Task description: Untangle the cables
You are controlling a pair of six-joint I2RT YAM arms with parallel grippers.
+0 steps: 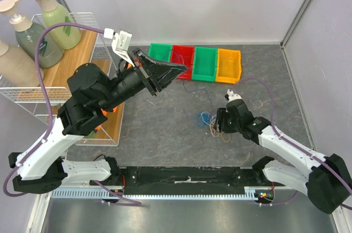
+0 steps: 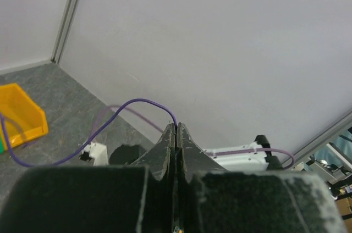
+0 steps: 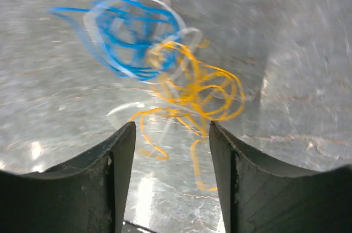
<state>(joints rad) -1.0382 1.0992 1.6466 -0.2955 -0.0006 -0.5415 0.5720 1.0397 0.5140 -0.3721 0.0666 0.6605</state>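
Two arms in view. Nearest, on the mottled grey table (image 1: 165, 134), the right gripper (image 3: 170, 134) stands with its dark curved fingers (image 3: 118, 172) apart, gripping nothing. One yellow strand trails into the gap; the blur hides whether it touches. Just ahead lies the tangle of cables (image 3: 165, 73): thin curly loops, and we count blue, yellow and white intertwined. Farther off, the left gripper (image 2: 176, 131) is raised, fingers pressed together, pinching one purple cable (image 2: 132, 103) that arcs away and droops. Beyond stand four glossy plastic bins (image 1: 204, 77), two green, one red, one yellow, side by side.
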